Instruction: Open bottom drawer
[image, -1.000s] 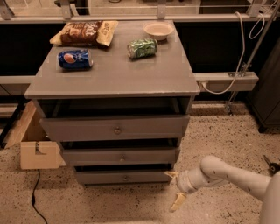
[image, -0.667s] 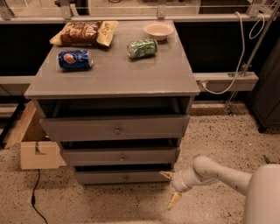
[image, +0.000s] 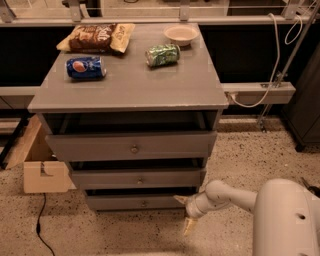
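Observation:
The bottom drawer (image: 120, 202) is the lowest, narrowest grey front of the cabinet, with a small round metal knob (image: 144, 203) at its centre. Its front stands about flush under the middle drawer (image: 137, 179). My gripper (image: 184, 213) is low over the floor at the right end of the bottom drawer's front. It is open. The upper finger (image: 180, 200) lies at the drawer's right corner and the lower finger (image: 188, 226) points down at the floor. My white arm (image: 235, 196) reaches in from the lower right.
The top drawer (image: 132, 146) juts out furthest. On the cabinet top (image: 130, 85) lie a blue can (image: 86, 67), a green can (image: 162, 54), a chip bag (image: 96, 36) and a bowl (image: 181, 33). A cardboard box (image: 42, 170) stands left of the cabinet. A black cord (image: 42, 225) crosses the floor.
My gripper has moved down and slightly left at the right end of the bottom drawer's front. The drawers have not moved.

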